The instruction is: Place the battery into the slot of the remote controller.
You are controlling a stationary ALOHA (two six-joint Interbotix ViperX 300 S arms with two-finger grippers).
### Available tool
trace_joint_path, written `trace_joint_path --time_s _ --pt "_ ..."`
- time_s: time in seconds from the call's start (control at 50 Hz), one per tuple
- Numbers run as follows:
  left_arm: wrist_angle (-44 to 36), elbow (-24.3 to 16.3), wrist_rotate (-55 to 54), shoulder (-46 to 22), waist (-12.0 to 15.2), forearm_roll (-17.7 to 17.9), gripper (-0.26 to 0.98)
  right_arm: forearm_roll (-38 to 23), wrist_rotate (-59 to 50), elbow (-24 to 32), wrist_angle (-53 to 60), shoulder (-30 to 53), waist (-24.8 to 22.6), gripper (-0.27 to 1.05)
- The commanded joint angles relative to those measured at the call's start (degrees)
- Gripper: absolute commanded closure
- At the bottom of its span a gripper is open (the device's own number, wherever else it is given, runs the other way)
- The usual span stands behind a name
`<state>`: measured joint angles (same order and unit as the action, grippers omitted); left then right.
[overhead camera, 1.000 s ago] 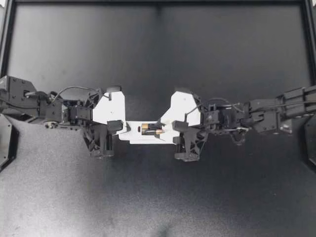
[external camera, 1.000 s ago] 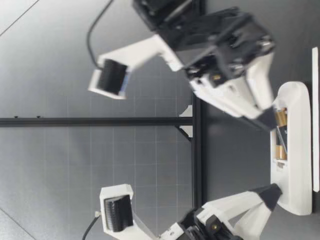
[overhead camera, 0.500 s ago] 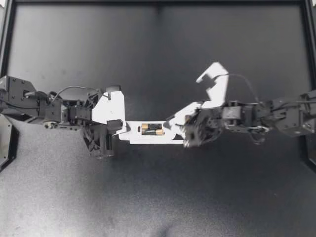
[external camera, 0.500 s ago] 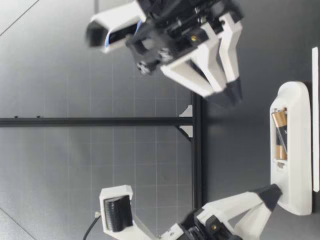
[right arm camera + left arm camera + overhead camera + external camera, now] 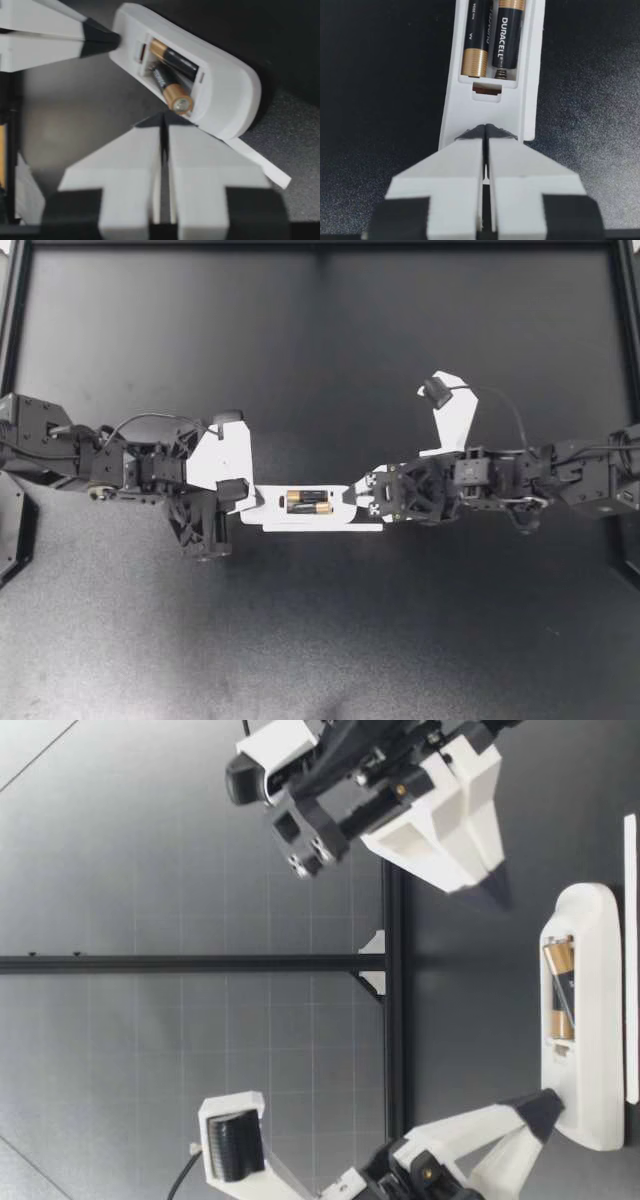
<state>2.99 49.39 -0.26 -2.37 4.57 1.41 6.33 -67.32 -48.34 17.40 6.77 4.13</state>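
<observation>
A white remote lies back side up at the table's middle, its slot holding two black-and-gold batteries. One battery lies a little askew, its gold end toward my right gripper. My left gripper is shut, its tips pressed on the remote's left end. My right gripper is shut and holds nothing. Its point hangs above the table, just off the remote's rounded end. In the right wrist view its tips are close to the remote.
A thin white strip lies on the black mat beside the remote, also seen as a strip in the low view. The table's raised black border runs along the far edge. Both arms reach in from the sides.
My right gripper has drawn back off the batteries, risen, rolled onto its side and shut its fingers. Left gripper and remote have stayed put.
</observation>
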Motion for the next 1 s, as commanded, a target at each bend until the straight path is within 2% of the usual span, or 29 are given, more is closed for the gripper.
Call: trace_joint_path --time_s 0.0,0.98 --pt "0.44 0.18 -0.09 0.09 0.18 0.09 0.87 -0.18 0.26 2.11 -1.49 0.0 -0.26 0.88" --pt "0.53 0.35 -0.35 -0.26 0.18 0.09 0.87 -1.67 0.44 6.86 -2.9 5.45 -0.26 0.88"
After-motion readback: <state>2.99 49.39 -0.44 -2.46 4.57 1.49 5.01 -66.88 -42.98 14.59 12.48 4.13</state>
